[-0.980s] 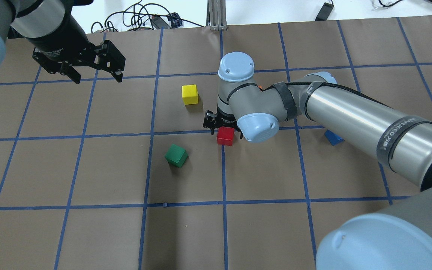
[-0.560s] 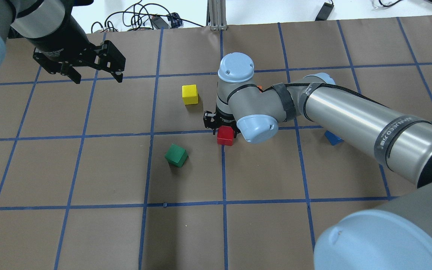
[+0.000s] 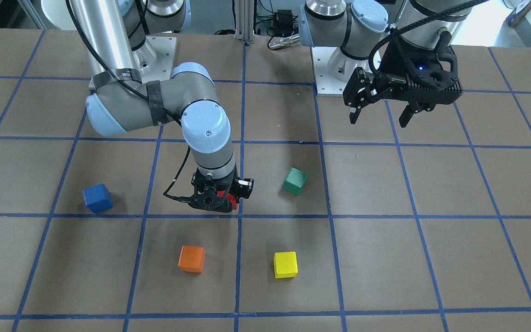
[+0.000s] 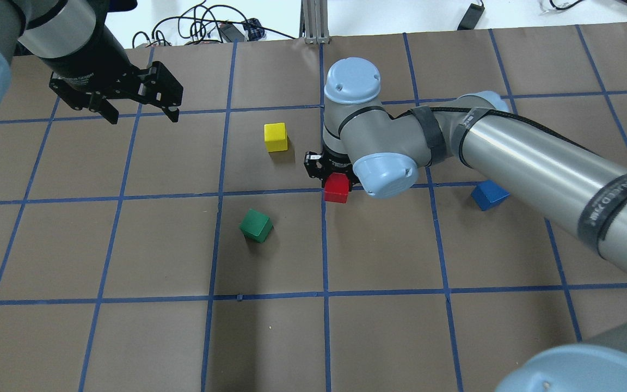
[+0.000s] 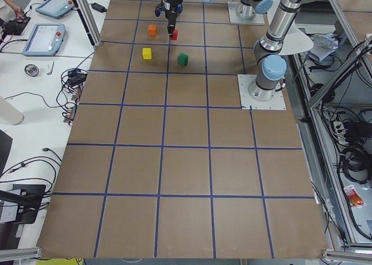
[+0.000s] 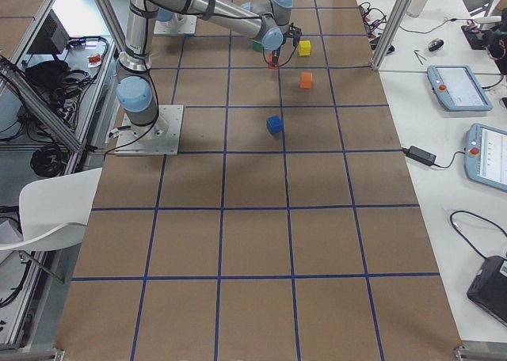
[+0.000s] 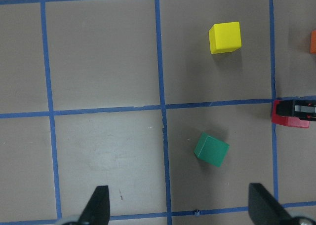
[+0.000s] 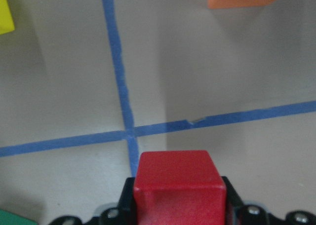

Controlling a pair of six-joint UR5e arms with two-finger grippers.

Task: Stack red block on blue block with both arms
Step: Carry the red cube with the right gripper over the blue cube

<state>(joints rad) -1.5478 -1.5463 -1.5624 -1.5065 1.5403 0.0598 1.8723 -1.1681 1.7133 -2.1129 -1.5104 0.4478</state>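
My right gripper (image 4: pixel 336 175) is shut on the red block (image 4: pixel 337 188) near the table's middle and holds it just above the brown paper, over a blue tape crossing. The right wrist view shows the red block (image 8: pixel 178 183) between the jaws. The front view shows the right gripper (image 3: pixel 217 200) from the other side, with little of the red block (image 3: pixel 233 199) showing. The blue block (image 4: pixel 489 195) sits on the table about one grid square to the right, clear of my right forearm, also in the front view (image 3: pixel 97 198). My left gripper (image 4: pixel 143 116) is open and empty, high over the far left.
A yellow cube (image 4: pixel 276 136) sits left of the red block and a green cube (image 4: pixel 256 225) lies nearer and to the left. An orange cube (image 3: pixel 191 258) sits beyond my right wrist, hidden in the overhead view. Cables (image 4: pixel 204 27) and a metal post (image 4: pixel 313 22) line the far edge.
My right gripper has moved a little right and away with the red block held in it, and the forearm has swung off the blue block. The left gripper has barely moved.
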